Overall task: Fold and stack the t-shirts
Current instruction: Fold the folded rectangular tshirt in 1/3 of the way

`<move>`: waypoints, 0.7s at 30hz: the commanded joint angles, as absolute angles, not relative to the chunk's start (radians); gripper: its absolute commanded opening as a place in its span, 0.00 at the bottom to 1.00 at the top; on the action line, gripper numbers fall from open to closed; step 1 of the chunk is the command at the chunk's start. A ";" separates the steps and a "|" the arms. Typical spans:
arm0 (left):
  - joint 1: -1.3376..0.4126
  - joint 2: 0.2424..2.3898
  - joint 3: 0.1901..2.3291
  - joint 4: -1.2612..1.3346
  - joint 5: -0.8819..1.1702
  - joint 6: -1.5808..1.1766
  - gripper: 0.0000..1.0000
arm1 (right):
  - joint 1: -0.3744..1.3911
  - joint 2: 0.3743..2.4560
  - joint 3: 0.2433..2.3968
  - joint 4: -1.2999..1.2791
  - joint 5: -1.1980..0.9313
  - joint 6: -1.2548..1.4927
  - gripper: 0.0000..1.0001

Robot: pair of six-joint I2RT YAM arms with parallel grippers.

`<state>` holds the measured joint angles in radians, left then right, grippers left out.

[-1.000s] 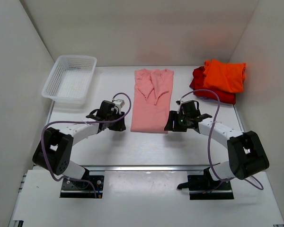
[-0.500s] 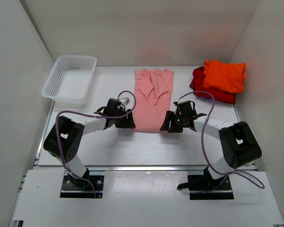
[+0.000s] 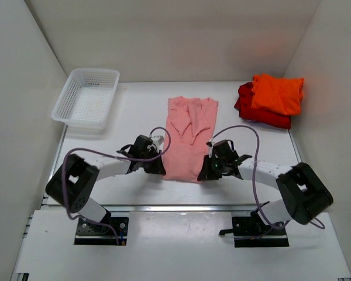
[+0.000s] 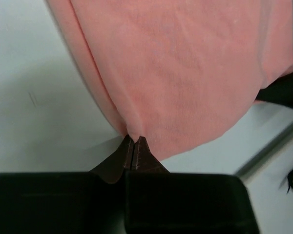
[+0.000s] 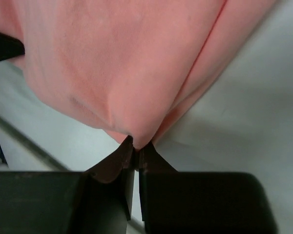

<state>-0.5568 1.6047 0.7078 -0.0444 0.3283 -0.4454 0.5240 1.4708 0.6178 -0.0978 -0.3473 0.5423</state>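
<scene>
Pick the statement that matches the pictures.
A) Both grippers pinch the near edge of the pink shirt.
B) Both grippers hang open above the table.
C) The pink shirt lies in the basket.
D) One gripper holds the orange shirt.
A: each wrist view shows closed fingertips nipping the pink shirt at its near edge, left gripper and right gripper; the orange shirt and the basket sit apart, untouched.

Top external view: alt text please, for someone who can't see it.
The left arm and right arm each have jaws shut on a near corner of the salmon-pink t-shirt, mid-table. An orange t-shirt lies on a red t-shirt at far right; a white basket sits far left.
</scene>
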 commanded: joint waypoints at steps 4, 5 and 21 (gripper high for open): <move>-0.638 1.318 0.508 -0.299 0.327 -0.465 0.00 | 0.662 1.250 0.414 -0.221 -0.370 0.647 0.00; -0.643 1.278 0.490 -0.304 0.331 -0.474 0.00 | 0.663 1.224 0.401 -0.245 -0.361 0.655 0.00; -0.471 1.287 0.686 -0.204 0.308 -0.400 0.54 | 0.331 1.098 0.495 -0.161 -0.465 0.557 0.37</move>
<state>-0.4725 1.2480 0.6601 -0.2623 0.3012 -0.4221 0.3523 1.0603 0.4480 -0.2264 -0.4164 0.6025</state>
